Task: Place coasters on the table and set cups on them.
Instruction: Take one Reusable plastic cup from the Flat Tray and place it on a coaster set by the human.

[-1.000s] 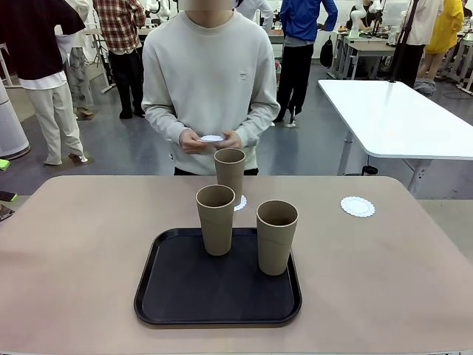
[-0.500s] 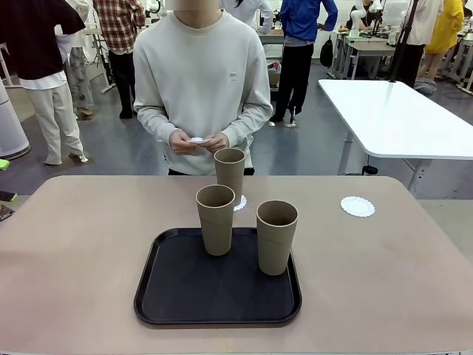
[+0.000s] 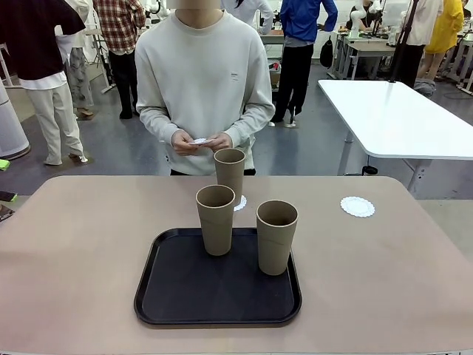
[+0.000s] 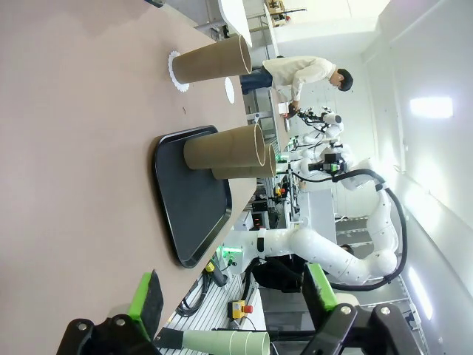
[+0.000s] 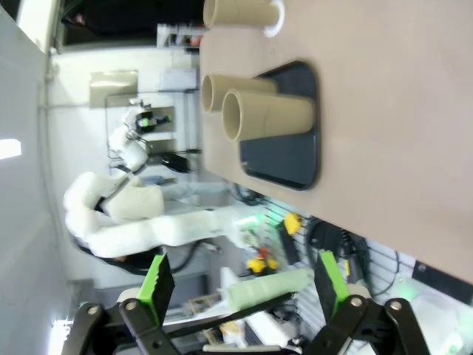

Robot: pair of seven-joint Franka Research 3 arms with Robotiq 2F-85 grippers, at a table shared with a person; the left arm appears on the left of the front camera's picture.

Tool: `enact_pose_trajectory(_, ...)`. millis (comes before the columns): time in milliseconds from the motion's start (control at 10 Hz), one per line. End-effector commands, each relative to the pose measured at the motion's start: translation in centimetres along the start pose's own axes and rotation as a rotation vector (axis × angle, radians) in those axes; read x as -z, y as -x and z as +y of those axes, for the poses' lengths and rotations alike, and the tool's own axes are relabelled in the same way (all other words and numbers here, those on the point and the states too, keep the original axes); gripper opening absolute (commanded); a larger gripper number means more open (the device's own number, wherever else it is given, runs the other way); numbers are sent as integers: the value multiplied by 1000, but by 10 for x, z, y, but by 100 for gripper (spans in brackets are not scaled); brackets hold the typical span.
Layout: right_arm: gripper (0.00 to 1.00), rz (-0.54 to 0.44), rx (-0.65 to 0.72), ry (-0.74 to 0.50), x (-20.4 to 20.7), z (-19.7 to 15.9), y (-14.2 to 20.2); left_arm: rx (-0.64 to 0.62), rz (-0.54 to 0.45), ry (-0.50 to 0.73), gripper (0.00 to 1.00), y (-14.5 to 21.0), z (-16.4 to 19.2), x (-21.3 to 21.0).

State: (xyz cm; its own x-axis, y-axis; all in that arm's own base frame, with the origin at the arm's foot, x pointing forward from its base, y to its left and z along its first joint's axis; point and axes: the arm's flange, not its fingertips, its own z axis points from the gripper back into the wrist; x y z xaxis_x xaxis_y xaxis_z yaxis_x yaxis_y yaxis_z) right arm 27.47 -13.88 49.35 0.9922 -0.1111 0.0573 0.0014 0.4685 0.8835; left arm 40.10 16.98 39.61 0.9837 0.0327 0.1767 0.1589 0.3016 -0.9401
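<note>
Three tall tan paper cups (image 3: 215,220) counted, plain and handleless, wider at the rim than at the base, all upright. Two side by side on a black tray (image 3: 218,299) near the front middle of the beige table (image 3: 74,251), the right one a little nearer. The far cup (image 3: 230,171) just beyond the tray on the tabletop, standing on a white lacy edge, probably a coaster, mostly hidden behind the cups. Three round white scalloped coasters (image 3: 358,206) by that count: one lying bare toward the table's far right, well apart from the tray; one under the far cup; one small white disc pinched between the person's hands (image 3: 196,140) at the far side, above the table edge. One tray. Left gripper (image 4: 233,296) spread wide, green pads apart, nothing between them, clear of cups and tray. Right gripper (image 5: 244,281) likewise spread, holding nothing.
</note>
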Motion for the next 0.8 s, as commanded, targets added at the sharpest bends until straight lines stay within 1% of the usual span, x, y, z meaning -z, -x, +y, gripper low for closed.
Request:
enact_pose_trajectory(0,100,101,-332,286,3,31,-60,14,8,6,100,1,0,-3)
enact_pose_trajectory(100,100,161,-443,331,13,44,-76,14,8,6,100,1,0,-3)
enact_pose_trajectory(300,100,298,-664,442,50,66,-93,14,8,6,100,1,0,-3)
enact_pose_trajectory(400,100,301,-758,482,78,78,-94,14,8,6,100,1,0,-3)
enact_pose_trajectory(500,100,340,-842,494,102,82,-87,14,8,6,100,1,0,-3)
enact_pose_trajectory(700,100,370,-946,556,136,84,-76,14,8,6,100,1,0,-3)
